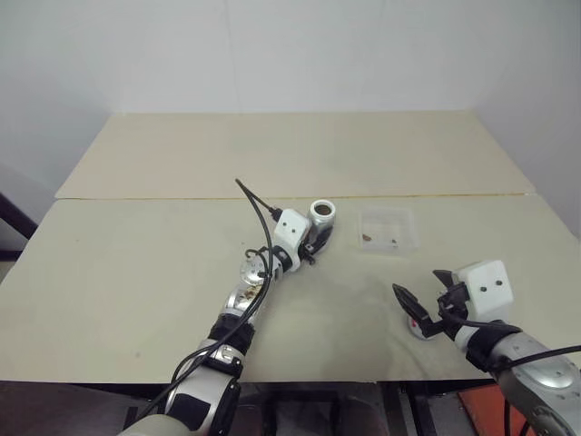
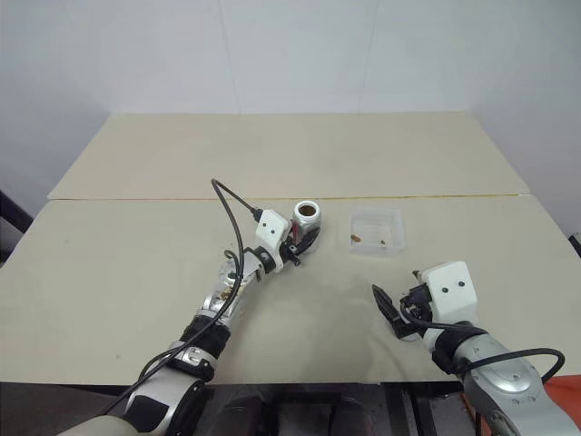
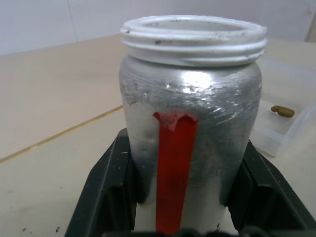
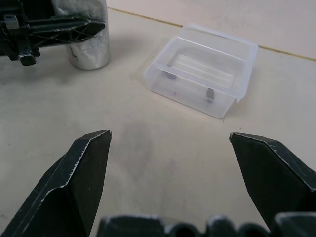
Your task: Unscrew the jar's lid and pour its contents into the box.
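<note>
No readable text, brand, number or sign anywhere. Jar [image 3: 190, 123]: silvery wrap, plain red strip down side, no lettering. Box [image 4: 202, 74]: clear plastic, unmarked. Table [image 1: 136, 272]: bare, unprinted. Both gripper housings: plain white, no legible markings.

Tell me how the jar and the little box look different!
The jar is round, tall and silvery with a red stripe; the box is flat, rectangular and see-through. The jar sits between the fingers of the left hand; the box sits alone, untouched. A few brown bits lie in the box; I cannot tell what is left in the jar. Both stand open-topped on the table.
</note>
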{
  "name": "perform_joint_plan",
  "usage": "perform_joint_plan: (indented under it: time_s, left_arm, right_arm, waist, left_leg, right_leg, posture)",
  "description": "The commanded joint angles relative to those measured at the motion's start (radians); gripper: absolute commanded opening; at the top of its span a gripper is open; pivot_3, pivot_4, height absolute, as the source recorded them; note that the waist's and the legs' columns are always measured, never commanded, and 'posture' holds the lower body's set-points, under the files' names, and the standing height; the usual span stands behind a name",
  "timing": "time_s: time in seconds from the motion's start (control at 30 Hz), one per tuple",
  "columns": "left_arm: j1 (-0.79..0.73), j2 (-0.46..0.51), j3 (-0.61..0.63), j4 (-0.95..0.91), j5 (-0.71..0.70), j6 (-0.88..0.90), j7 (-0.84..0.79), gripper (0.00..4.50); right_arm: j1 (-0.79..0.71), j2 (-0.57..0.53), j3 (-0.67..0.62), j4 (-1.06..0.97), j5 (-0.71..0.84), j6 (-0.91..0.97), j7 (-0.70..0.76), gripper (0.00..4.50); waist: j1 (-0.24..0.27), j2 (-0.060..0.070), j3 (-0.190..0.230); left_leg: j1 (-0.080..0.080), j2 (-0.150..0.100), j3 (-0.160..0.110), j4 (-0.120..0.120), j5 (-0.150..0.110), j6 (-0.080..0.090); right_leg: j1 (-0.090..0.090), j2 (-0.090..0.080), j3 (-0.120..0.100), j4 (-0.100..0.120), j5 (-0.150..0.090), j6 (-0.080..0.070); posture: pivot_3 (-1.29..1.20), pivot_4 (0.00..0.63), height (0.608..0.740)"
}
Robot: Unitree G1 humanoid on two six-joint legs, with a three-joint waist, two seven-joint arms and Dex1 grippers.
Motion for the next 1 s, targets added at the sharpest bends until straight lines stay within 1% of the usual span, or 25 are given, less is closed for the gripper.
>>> perform_joint_plan:
  time_s: [0.03, 0.13, 0.17, 0.27, 0.4, 0.47, 0.63, 0.77, 0.83, 0.93, 1.0]
  left_arm:
    - [0.029, -0.001, 0.004, -0.001, -0.046, -0.009, -0.061, 3.26]
    - [0.05, 0.007, 0.012, -0.036, -0.081, -0.027, -0.108, 4.28]
    - [0.06, 0.009, 0.018, -0.056, -0.097, -0.022, -0.12, 4.46]
    - [0.099, 0.025, 0.022, -0.117, -0.12, -0.009, -0.142, 4.46]
    - [0.178, 0.076, 0.006, -0.24, -0.118, 0.002, -0.167, 4.46]
    - [0.222, 0.094, 0.009, -0.309, -0.148, 0.023, -0.191, 4.46]
    - [0.329, 0.175, 0.028, -0.458, -0.16, 0.069, -0.185, 4.46]
    - [0.391, 0.25, 0.058, -0.58, -0.209, 0.143, -0.208, 4.46]
    - [0.417, 0.31, 0.057, -0.638, -0.239, 0.192, -0.26, 4.46]
    - [0.436, 0.372, 0.049, -0.694, -0.266, 0.246, -0.303, 4.46]
    - [0.435, 0.456, 0.08, -0.76, -0.343, 0.329, -0.381, 4.46]
  right_arm:
    - [0.007, 0.005, -0.012, -0.03, -0.02, -0.023, -0.003, 4.5]
    - [0.006, 0.015, -0.02, -0.027, -0.024, -0.024, -0.004, 4.5]
    - [0.006, 0.018, -0.019, -0.025, -0.027, -0.025, -0.004, 4.5]
    - [0.004, 0.022, -0.011, -0.02, -0.038, -0.027, -0.003, 4.5]
    - [-0.021, 0.022, -0.008, -0.003, -0.04, -0.019, 0.007, 4.5]
    - [-0.035, 0.024, -0.007, 0.001, -0.031, -0.019, 0.019, 4.5]
    - [-0.069, 0.02, 0.004, 0.015, -0.03, -0.017, 0.038, 4.5]
    - [-0.059, 0.008, -0.013, 0.02, -0.033, -0.028, 0.066, 4.5]
    - [-0.02, -0.004, -0.042, 0.019, -0.05, -0.107, 0.121, 4.5]
    - [0.025, -0.017, -0.082, 0.022, -0.056, -0.184, 0.182, 4.5]
    - [0.097, -0.041, -0.193, 0.032, -0.01, -0.265, 0.311, 4.5]
  waist:
    - [-0.002, 0.0, 0.0]
    - [-0.001, 0.0, 0.0]
    - [-0.001, 0.0, 0.0]
    - [-0.003, 0.0, 0.0]
    - [-0.007, 0.0, 0.0]
    - [-0.005, 0.0, 0.0]
    - [-0.004, 0.001, 0.0]
    - [-0.003, 0.001, 0.0]
    - [-0.002, 0.001, 0.0]
    - [-0.003, 0.001, 0.0]
    - [-0.002, 0.001, 0.0]
  left_leg:
    - [0.0, 0.0, 0.0, 0.0, 0.0, 0.0]
    - [0.0, 0.0, 0.0, 0.0, 0.0, 0.0]
    - [0.0, 0.0, 0.0, 0.0, 0.0, 0.0]
    - [0.0, 0.001, 0.0, 0.0, -0.001, 0.001]
    - [0.0, 0.001, 0.0, 0.0, -0.001, 0.001]
    - [0.0, 0.001, 0.0, 0.0, -0.001, 0.001]
    - [0.0, 0.001, 0.0, 0.0, -0.001, 0.001]
    - [0.0, 0.002, 0.0, -0.001, -0.001, 0.001]
    - [0.0, 0.002, 0.0, -0.001, -0.001, 0.001]
    - [0.0, 0.002, 0.0, -0.002, 0.0, 0.0]
    - [0.0, 0.002, 0.0, -0.002, 0.0, 0.0]
  right_leg:
    - [0.0, 0.0, 0.0, 0.0, 0.0, 0.0]
    - [0.0, 0.0, 0.0, 0.0, 0.0, 0.0]
    - [0.0, 0.0, 0.0, 0.0, 0.0, 0.0]
    - [0.0, 0.0, 0.0, 0.0, 0.0, 0.0]
    - [-0.001, 0.0, 0.0, 0.0, 0.0, 0.0]
    - [-0.001, 0.0, 0.0, 0.0, 0.0, 0.0]
    - [-0.001, 0.0, 0.0, 0.0, 0.0, 0.0]
    - [-0.001, 0.0, 0.0, 0.0, 0.0, -0.001]
    - [-0.001, 0.0, 0.0, 0.0, 0.0, -0.001]
    - [-0.001, 0.0, 0.0, -0.001, 0.0, -0.001]
    - [0.0, 0.0, 0.0, -0.001, 0.0, -0.001]
  posture:
    - [0.0, 0.15, 0.74]
    - [0.0, 0.15, 0.74]
    - [0.0, 0.15, 0.74]
    - [0.0, 0.15, 0.74]
    - [0.0, 0.15, 0.74]
    - [0.0, 0.15, 0.74]
    - [0.0, 0.15, 0.74]
    - [0.0, 0.15, 0.74]
    - [0.0, 0.15, 0.74]
    - [0.0, 0.15, 0.74]
    - [0.0, 0.15, 0.74]
